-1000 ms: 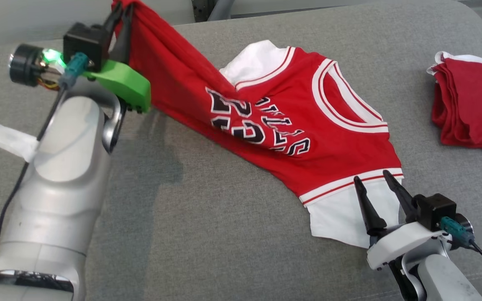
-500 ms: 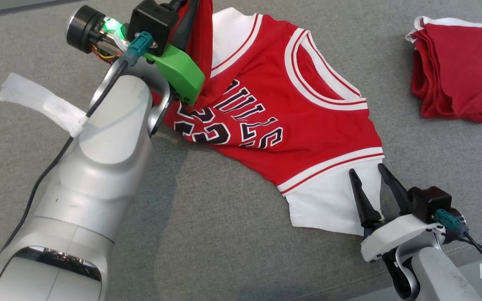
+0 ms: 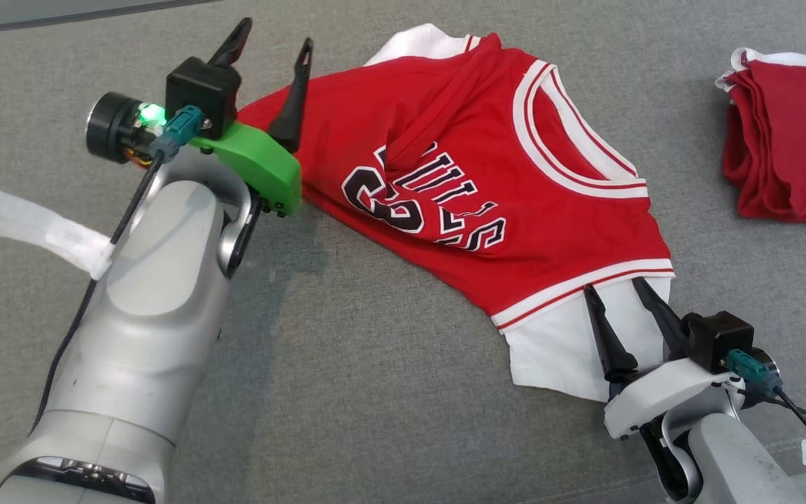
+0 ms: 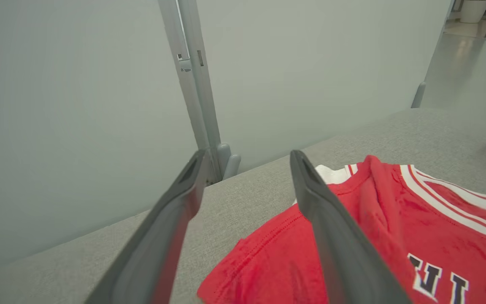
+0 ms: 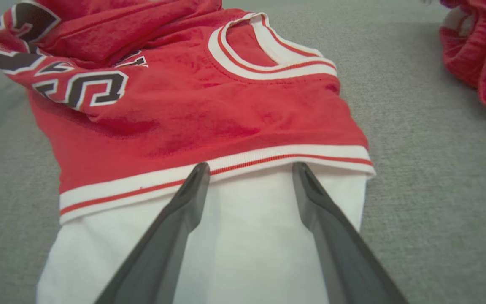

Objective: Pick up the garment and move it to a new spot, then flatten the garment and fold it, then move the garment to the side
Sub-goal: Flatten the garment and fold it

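Lying rumpled on grey cushion (image 3: pixel 375 364): jersey (image 3: pixel 557 231); red pile (image 3: pixel 788 168) nearby; left tool (image 3: pixel 276 33), right tool (image 3: pixel 613 285) wide, empty.

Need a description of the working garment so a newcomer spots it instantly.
On the grey fabric surface, look at the middle, left of the folded red pile. The jersey lies loosely spread there. Unlike the pile, it shows black lettering, a white-trimmed neckline and white sleeves.

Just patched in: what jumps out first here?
The red jersey with black lettering lies rumpled on the grey surface and grabs the eye. The left gripper stands open at its left edge, the right gripper open over its white part; a folded red pile sits far right.
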Robot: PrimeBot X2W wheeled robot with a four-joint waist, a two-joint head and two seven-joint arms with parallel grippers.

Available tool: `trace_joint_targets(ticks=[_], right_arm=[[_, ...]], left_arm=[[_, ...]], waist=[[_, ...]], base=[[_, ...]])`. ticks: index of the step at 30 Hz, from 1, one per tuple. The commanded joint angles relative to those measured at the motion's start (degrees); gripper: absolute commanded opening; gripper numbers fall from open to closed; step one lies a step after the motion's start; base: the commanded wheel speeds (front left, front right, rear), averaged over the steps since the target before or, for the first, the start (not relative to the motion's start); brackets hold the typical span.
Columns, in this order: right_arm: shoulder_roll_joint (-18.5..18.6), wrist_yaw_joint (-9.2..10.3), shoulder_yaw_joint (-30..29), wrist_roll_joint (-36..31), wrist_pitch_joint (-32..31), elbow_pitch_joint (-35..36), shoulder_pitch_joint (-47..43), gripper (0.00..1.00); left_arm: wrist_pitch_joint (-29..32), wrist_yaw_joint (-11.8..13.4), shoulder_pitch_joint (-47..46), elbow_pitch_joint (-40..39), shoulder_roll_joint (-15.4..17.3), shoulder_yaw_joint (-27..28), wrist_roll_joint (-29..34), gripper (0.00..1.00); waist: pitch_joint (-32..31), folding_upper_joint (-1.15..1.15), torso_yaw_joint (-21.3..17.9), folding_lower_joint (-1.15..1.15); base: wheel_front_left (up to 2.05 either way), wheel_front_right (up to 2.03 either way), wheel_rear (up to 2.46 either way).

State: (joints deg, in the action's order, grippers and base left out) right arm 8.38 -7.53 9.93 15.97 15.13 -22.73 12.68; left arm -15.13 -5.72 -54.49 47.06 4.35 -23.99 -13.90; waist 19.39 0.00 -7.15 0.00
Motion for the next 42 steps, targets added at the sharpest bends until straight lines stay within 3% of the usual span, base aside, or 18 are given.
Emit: trace_joint_targets(ticks=[1, 14, 24, 25, 27, 28, 36, 42], right_arm=[[0.3, 0.09, 0.2, -0.2, 0.0, -0.1, -0.1, 1.00], [0.7, 0.09, 0.3, 0.3, 0.0, 1.2, 1.4, 1.00], [1.1, 0.17, -0.4, 0.4, -0.4, 1.5, 2.4, 1.00], [1.1, 0.17, -0.3, 0.3, -0.4, 1.4, 2.6, 1.00], [1.0, 0.16, 0.0, 0.0, -0.5, 1.4, 2.8, 1.00], [1.0, 0.15, 0.1, 0.0, -0.5, 1.4, 2.8, 1.00], [0.9, 0.09, -0.3, 0.1, -0.2, 1.0, 1.4, 1.00], [0.4, 0.06, 0.0, 0.6, -0.1, -0.3, -1.2, 1.00]], left_arm=[[0.0, 0.4, 1.1, 0.5, 0.8, 0.7, 0.2, 1.00], [0.0, 1.1, -2.5, 12.6, 3.8, 2.3, 1.1, 1.00], [0.0, 0.7, -4.6, 17.7, 2.6, 2.1, 0.3, 1.00], [0.0, 0.5, -4.4, 17.9, 2.4, 1.9, 0.4, 0.88], [0.0, 0.3, -4.1, 18.5, 2.0, 1.6, 0.3, 0.10], [0.0, 0.2, -3.8, 18.9, 1.9, 1.5, 0.2, 0.00], [0.0, -0.7, 0.3, 12.9, 1.3, 2.5, -0.8, 0.00], [0.0, 1.5, 8.8, 1.1, 1.4, 5.3, -0.1, 0.00]], waist=[[-0.8, 0.00, 0.9, 0.00], [4.8, 0.00, -0.7, 0.00], [8.0, 0.00, -0.9, 0.00], [8.1, 0.00, -0.8, 0.00], [8.1, 0.00, -0.6, 0.00], [8.0, 0.00, -0.4, 0.00], [3.4, 0.00, 1.9, 0.00], [-3.3, 0.00, 4.8, 0.00]], base=[[0.00, 0.00, 0.00], [0.00, 0.00, 0.00], [0.00, 0.00, 0.00], [0.00, 0.00, 0.00], [0.00, 0.00, 0.00], [0.00, 0.00, 0.00], [0.00, 0.00, 0.00], [0.00, 0.00, 0.00]])
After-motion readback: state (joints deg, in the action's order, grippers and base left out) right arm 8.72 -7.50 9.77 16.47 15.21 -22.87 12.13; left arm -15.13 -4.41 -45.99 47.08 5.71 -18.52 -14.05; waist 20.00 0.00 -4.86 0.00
